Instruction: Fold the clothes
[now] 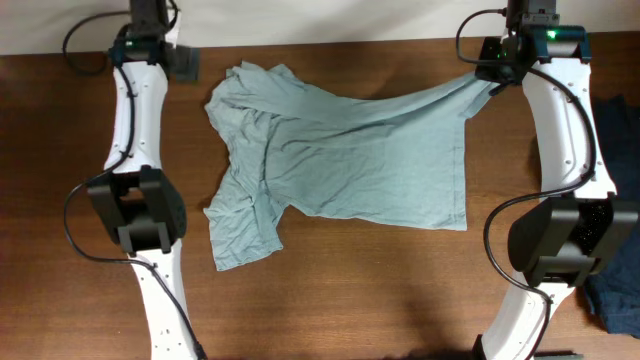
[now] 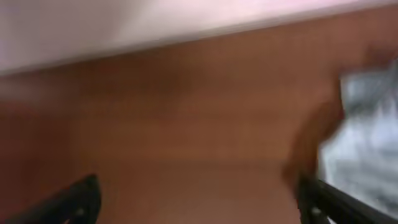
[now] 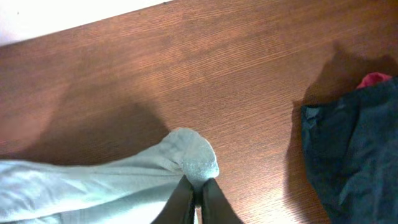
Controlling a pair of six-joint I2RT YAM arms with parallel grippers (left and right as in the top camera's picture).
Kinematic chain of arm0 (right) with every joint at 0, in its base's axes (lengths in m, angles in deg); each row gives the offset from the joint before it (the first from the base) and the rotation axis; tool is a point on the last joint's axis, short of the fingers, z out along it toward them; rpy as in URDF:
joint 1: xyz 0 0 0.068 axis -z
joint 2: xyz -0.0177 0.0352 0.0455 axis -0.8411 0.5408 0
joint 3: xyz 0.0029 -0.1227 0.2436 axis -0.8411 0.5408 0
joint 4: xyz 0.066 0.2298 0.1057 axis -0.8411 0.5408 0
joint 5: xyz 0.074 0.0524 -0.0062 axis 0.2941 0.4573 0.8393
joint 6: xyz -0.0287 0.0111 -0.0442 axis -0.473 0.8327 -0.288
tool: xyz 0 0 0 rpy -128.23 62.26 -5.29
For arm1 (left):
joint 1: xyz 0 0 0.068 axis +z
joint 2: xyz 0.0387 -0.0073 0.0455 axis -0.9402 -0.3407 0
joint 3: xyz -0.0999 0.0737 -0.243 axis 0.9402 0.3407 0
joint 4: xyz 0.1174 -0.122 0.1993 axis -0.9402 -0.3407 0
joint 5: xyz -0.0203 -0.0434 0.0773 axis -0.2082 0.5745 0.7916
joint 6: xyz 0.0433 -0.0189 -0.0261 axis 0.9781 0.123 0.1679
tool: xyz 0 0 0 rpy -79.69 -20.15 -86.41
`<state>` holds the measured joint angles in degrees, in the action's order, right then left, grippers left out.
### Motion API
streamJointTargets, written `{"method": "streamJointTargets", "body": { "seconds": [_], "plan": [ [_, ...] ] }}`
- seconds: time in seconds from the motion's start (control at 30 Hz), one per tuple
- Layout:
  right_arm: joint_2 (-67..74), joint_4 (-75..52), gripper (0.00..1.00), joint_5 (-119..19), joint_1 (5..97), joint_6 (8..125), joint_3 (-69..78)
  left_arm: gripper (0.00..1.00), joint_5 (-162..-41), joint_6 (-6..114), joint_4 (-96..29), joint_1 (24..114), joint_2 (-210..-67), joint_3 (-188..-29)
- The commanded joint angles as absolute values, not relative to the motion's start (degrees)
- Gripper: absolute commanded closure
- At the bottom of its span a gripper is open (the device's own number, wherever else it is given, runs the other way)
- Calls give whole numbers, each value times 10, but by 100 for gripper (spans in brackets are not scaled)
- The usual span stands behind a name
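Overhead and wrist views of a two-arm station, with positions given relative to the table [image 1: 350,290]. The T-shirt [image 1: 340,150], pale grey-blue and wrinkled, lies across the table's middle and reaches toward its far edge. The part toward the table's left side is bunched and folded over itself, with one flap trailing toward the near edge. The part toward the table's right side lies flatter. One corner of the fabric is drawn out into a taut point toward the table's far right, where the right gripper [image 1: 492,80] pinches it. In the right wrist view that gripper [image 3: 198,193] has its fingers pressed together on a small rounded fold of the T-shirt [image 3: 93,180], which is lifted high off the wood. The left gripper [image 1: 185,62] sits near the table's far left edge, just beside the bunched fabric. The left wrist view is blurred, yet the left gripper [image 2: 199,199] shows its fingers spread wide with only bare wood between them. A dark navy garment [image 3: 354,143] with a red patch [image 3: 374,79] lies at the table's right edge, apart from the T-shirt.
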<state>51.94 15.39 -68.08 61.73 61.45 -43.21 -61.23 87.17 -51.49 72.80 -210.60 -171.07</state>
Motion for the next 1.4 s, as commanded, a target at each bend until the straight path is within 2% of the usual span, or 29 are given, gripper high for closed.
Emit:
{"method": "streamJointTargets", "body": {
  "seconds": [0.0,0.03,0.07,0.13,0.23,0.3,0.43,0.47,0.9,1.0,1.07,1.13,1.37],
  "plan": [
    [521,161,53,-693,619,609,-430,1,-721,862,-608,721,-2050,-1722],
    [521,167,15,-695,619,610,-430,1,-748,862,-630,720,-2049,-1722],
    [521,178,1,-701,619,616,-430,2,-776,862,-657,718,-2049,-1722],
    [521,214,1,-716,626,667,-430,2,-817,847,-705,716,-2056,-1719],
    [521,244,1,-712,641,703,-430,3,-818,835,-719,716,-2068,-1719],
    [521,264,1,-660,654,701,-430,4,-818,824,-719,716,-2079,-1718],
    [521,306,2,-547,667,659,-430,11,-818,822,-722,716,-2113,-1718],
    [521,317,2,-533,667,648,-430,16,-818,823,-717,715,-2124,-1718],
    [521,363,3,-531,642,630,-430,39,-819,822,-625,712,-2204,-1718],
    [521,366,5,-531,642,630,-430,63,-815,822,-607,711,-2209,-1719],
    [521,366,5,-531,642,630,-430,87,-798,822,-604,711,-2211,-1719],
    [521,366,5,-531,642,630,-430,99,-762,822,-601,711,-2212,-1719],
    [521,369,6,-531,642,630,-430,99,-603,820,-568,718,-2211,-1761]
  ]
}}
